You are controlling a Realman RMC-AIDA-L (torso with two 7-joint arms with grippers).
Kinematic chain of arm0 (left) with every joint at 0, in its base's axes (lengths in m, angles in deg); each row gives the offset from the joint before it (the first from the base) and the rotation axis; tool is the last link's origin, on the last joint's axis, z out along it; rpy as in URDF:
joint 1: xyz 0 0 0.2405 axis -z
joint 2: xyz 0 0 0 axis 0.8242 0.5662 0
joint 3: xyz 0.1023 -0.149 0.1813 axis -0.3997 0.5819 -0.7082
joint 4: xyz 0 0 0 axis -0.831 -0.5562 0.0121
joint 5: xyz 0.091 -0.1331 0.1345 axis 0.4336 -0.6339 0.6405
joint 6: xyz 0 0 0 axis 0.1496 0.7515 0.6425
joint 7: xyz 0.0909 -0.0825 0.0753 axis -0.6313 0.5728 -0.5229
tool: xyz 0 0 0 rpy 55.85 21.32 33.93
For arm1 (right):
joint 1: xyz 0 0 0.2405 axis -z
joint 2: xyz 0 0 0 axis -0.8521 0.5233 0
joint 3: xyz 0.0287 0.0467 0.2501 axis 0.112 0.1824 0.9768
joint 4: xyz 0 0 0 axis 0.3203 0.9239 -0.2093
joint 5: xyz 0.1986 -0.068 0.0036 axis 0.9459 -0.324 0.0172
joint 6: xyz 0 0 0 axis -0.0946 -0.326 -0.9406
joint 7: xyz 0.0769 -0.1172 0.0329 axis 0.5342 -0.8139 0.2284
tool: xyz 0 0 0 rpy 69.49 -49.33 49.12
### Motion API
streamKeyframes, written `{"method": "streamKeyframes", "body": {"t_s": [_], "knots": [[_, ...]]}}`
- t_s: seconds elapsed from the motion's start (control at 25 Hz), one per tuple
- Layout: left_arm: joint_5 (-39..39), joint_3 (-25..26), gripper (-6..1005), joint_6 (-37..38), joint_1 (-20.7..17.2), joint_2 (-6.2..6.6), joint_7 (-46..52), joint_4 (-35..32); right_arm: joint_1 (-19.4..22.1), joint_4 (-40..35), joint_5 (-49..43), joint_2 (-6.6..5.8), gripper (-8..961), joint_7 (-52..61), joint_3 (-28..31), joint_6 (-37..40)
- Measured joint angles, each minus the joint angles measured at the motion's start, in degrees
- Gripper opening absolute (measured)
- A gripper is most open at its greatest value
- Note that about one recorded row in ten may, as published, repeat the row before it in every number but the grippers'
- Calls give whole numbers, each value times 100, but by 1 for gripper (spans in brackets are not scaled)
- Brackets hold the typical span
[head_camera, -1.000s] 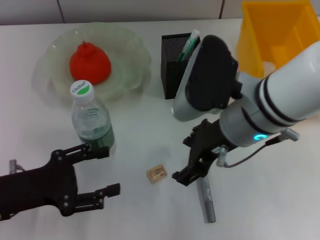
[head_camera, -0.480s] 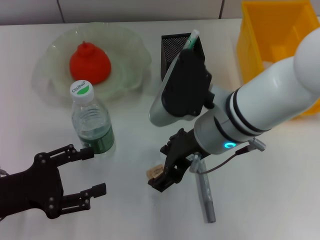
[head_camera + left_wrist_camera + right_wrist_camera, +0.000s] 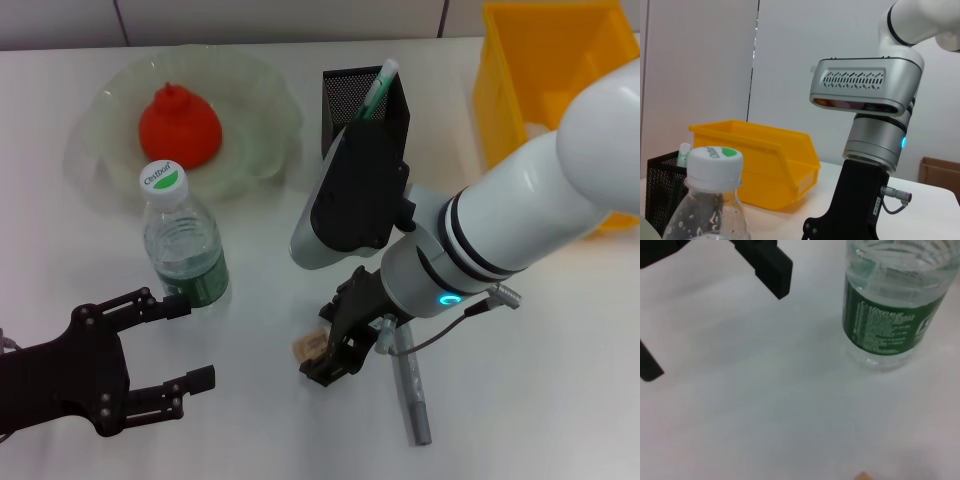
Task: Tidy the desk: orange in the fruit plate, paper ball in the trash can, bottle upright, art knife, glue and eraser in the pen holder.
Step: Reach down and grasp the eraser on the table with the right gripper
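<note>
Tiny tan eraser (image 3: 311, 346) lying flat on the white desk (image 3: 560, 400), partly hidden under the right gripper (image 3: 328, 357). Right at the jaws, peeking out on the side toward the bottle (image 3: 184, 247). Long side looks slanted across the desk, hard to tell with so little showing. Right jaws low over it, wide open, nothing pinched yet. Just behind those jaws, a grey art knife (image 3: 411, 391) flat on the desk, pointing toward the near edge.

Left gripper (image 3: 171, 358) wide open, holding nothing, well off to the side with the bottle upright just beyond its fingers. Much farther from the eraser than the right one.

Probably a right-arm job: a short drop, then a pinch across the short sides. Black pen holder (image 3: 364, 128) waiting past the arm, orange (image 3: 179, 125) already in the fruit plate (image 3: 265, 135).
</note>
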Motion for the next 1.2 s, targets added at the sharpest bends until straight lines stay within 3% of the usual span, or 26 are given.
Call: {"method": "streamKeyframes", "body": {"t_s": [0.2,0.4,0.64,1.2], "knots": [[0,0,800,0,4,-1,0,0,-23,12,6,3,729,-7,-56,-113],[1,0,800,25,0,3,0,-1,-29,-54,47,4,533,-24,-114,-145],[8,0,800,56,14,24,0,-153,-1,-264,36,-21,436,-112,-70,12],[10,85,800,154,-176,54,0,-255,63,-505,10,-26,433,-253,-90,285]]}}
